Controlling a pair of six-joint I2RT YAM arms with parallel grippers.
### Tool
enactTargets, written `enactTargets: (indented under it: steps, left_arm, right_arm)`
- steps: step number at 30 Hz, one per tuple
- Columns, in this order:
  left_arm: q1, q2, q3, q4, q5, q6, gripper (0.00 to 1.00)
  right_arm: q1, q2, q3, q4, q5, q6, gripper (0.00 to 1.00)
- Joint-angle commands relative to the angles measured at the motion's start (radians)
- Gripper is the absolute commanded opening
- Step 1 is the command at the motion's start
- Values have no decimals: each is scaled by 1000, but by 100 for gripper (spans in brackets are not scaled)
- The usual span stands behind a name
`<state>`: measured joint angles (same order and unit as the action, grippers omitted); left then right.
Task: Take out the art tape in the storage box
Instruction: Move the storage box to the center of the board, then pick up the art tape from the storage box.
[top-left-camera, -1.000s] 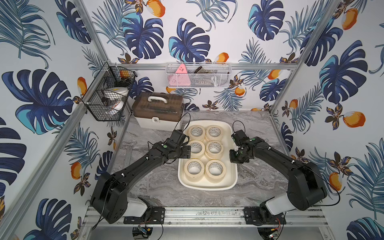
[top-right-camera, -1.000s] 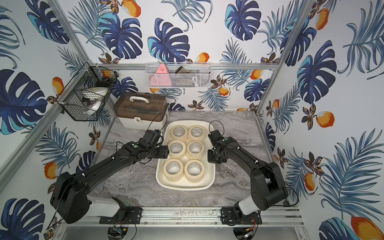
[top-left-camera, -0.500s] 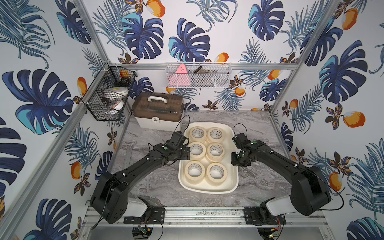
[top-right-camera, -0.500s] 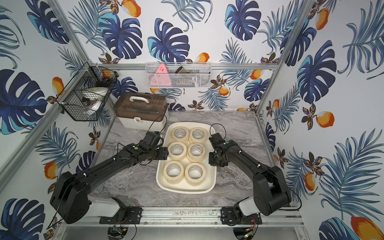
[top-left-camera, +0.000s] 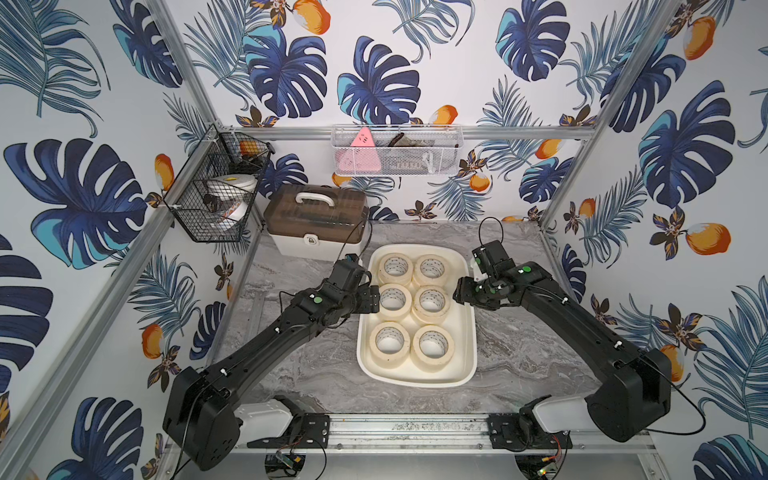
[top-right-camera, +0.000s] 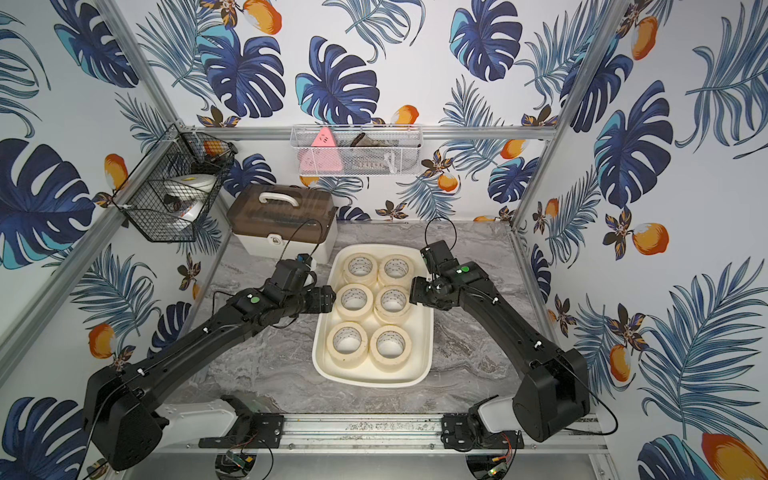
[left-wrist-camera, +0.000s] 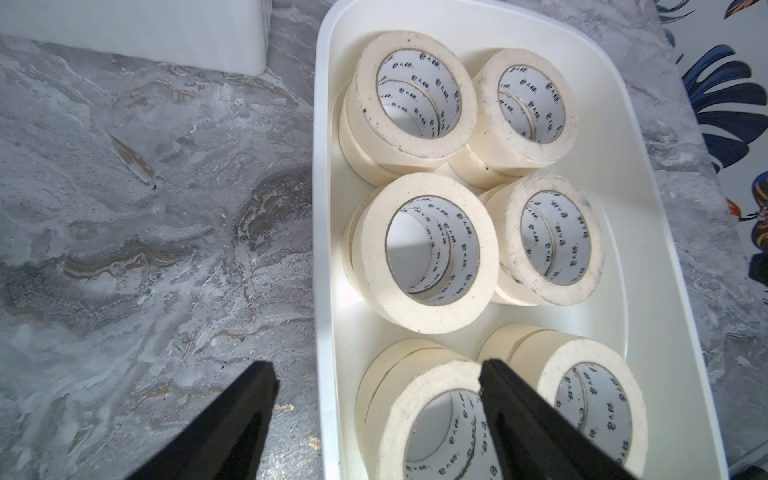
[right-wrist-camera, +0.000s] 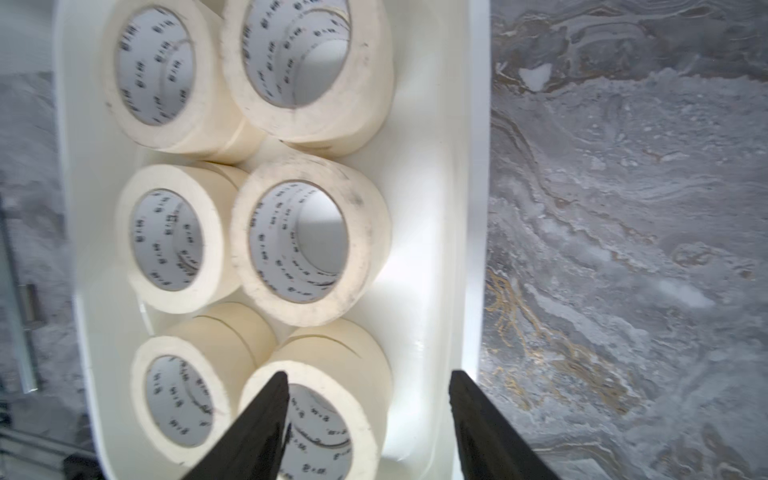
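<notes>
The off-white storage box (top-left-camera: 415, 380) (top-right-camera: 370, 380) lies mid-table. Inside it the cream art tape (top-left-camera: 390, 360) (top-right-camera: 347, 361) stands in several short stacks, two abreast. My left gripper (top-left-camera: 372, 300) (top-right-camera: 329, 300) hovers at the box's left rim, open. In the left wrist view, the left gripper (left-wrist-camera: 376, 368) has one finger over the table and the other over a roll (left-wrist-camera: 399, 415). My right gripper (top-left-camera: 458, 293) (top-right-camera: 413, 293) is at the right rim, open. Seen from the right wrist, the right gripper (right-wrist-camera: 369, 374) spans a roll (right-wrist-camera: 353, 399) and the box wall (right-wrist-camera: 424, 249).
A white case with a brown lid (top-left-camera: 316, 220) stands behind the box at back left. A black wire basket (top-left-camera: 216, 195) hangs on the left wall and a white one (top-left-camera: 395, 151) on the back wall. Marble tabletop (top-left-camera: 299, 365) flanks the box.
My right gripper's jaws have gone from shut to open. The box sits slightly nearer the front than a second ago. The left gripper has risen a little.
</notes>
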<state>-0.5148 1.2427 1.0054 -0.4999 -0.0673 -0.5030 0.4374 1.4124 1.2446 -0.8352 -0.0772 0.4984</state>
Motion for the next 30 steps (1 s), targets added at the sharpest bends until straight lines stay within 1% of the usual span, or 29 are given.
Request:
enactTargets:
  steps: [1,5,12,17,22,24,30]
  left_arm:
    - [0,-28,19,-27,-8,-12,87]
    - [-1,-58,29,-45,-12,-14,90]
    - [0,-89,28,-55,-21,-14,92]
    - [0,-96,26,-58,-24,-20,93]
    - [0,-102,21,-47,-14,-30,93]
    - [0,-105,21,-48,-14,-32,93]
    - [-1,-121,19,-48,-14,-34,93]
  right_arm:
    - [7,28,39,74,-125,110,65]
    - [50,132,134,80,-85,238,65]
    - [152,365,331,44,40,356,65]
    - [190,505,440,55,76,396,65]
    - [192,609,525,66,105,428,65]
    - [192,676,558,71,121,436,65]
    - [187,783,652,68,146,453,65]
